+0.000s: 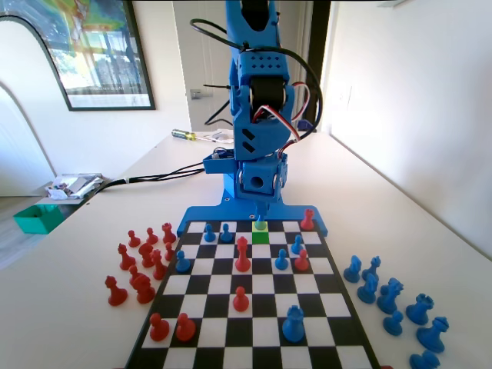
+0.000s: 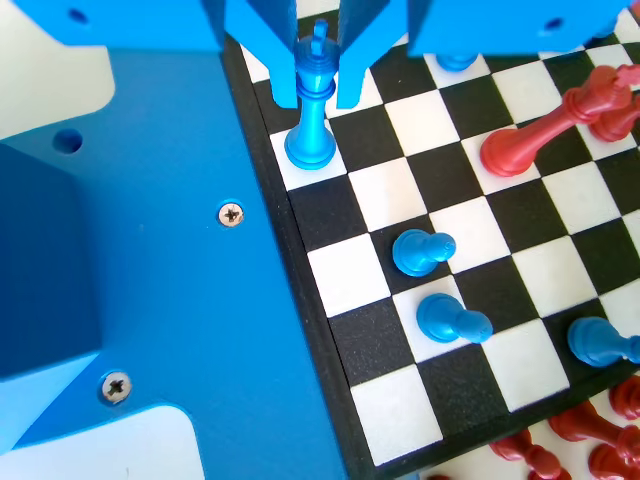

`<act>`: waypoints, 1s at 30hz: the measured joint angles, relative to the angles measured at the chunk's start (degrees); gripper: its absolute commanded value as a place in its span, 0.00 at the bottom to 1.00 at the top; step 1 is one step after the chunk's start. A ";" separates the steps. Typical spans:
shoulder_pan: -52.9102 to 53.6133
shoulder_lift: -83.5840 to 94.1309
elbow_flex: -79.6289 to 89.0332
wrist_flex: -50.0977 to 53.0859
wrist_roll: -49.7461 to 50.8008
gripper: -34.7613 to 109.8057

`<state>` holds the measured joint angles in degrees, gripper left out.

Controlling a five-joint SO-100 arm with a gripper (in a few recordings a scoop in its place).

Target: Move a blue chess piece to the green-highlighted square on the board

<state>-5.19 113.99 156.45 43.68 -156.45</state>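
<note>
- Green bin on the floor at far left of the fixed view, low beside the tabletop; contents too small to tell.
- Tray of papers at the tabletop's far left edge.
- Blue chess piece: slim, glossy blue, cross-topped, with a narrow stem and round flared base; upright on a white edge square in the wrist view, just beside the board's black rim.
- Same piece in the fixed view seen only as a small blue tip, standing at the far edge of the green-highlighted square or on the square behind it; cannot tell which.
- Green-highlighted square in the second row from the board's far edge.
- Claw hanging straight down over the piece, jaws flanking its upper stem; closed, gripping it.
- Blue arm folded steeply down at the far end of the board, wrist low above the far rows.
- Two blue pawns nearer in the wrist view; red pieces clustered left of the board in the fixed view, blue pieces on the right.
</note>
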 measured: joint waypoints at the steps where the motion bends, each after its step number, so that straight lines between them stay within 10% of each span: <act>1: 0.00 0.00 0.00 0.09 0.18 0.25; 30: 0.00 -8.09 -9.40 0.18 5.27 0.25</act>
<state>-5.19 105.91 147.04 43.86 -151.17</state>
